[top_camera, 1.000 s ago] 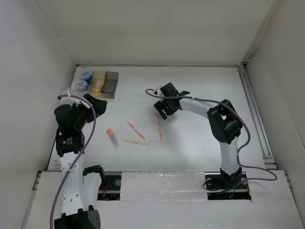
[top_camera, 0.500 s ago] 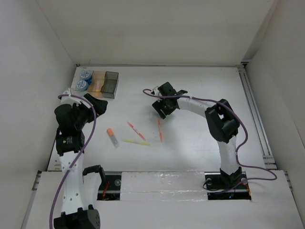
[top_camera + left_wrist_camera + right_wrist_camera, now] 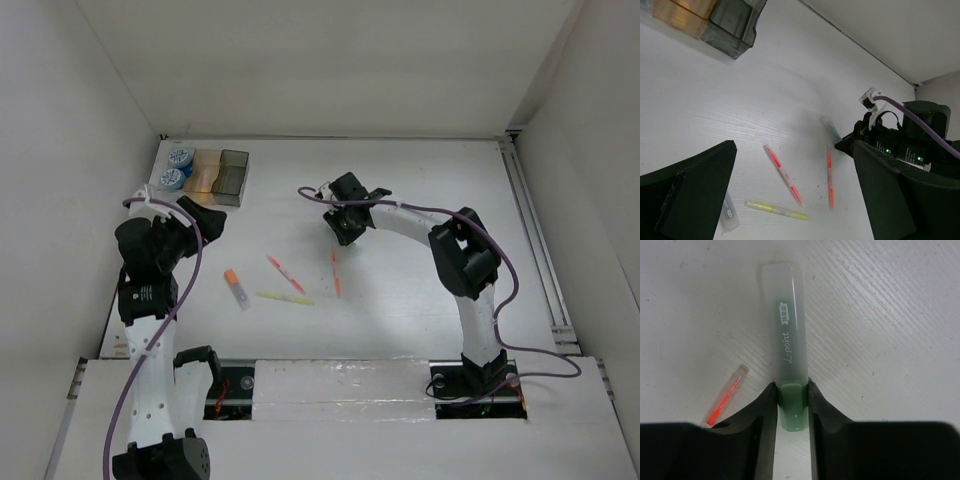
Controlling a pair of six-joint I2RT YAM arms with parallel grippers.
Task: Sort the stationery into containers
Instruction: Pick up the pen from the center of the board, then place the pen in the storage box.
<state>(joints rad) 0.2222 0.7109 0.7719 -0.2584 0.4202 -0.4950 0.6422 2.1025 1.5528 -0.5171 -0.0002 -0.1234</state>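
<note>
My right gripper [image 3: 791,396] is shut on the green cap end of a translucent green highlighter [image 3: 785,335] that lies on the table; from above this gripper [image 3: 345,228] is at mid-table. Two orange-red pens [image 3: 285,273] [image 3: 336,272], a yellow pen [image 3: 284,297] and an orange-capped marker [image 3: 236,288] lie loose between the arms. The containers [image 3: 232,175] stand at the far left, with two blue-and-white rolls [image 3: 176,167] in the clear one. My left gripper [image 3: 795,200] hangs open and holds nothing, above the pens' left side.
White walls close in the table on three sides. A rail [image 3: 530,230] runs along the right edge. The amber bin [image 3: 682,10] and dark grey bin [image 3: 732,25] show at the top left of the left wrist view.
My right gripper has closed on the green highlighter and shifted slightly left. The left arm and the loose pens have not moved.
</note>
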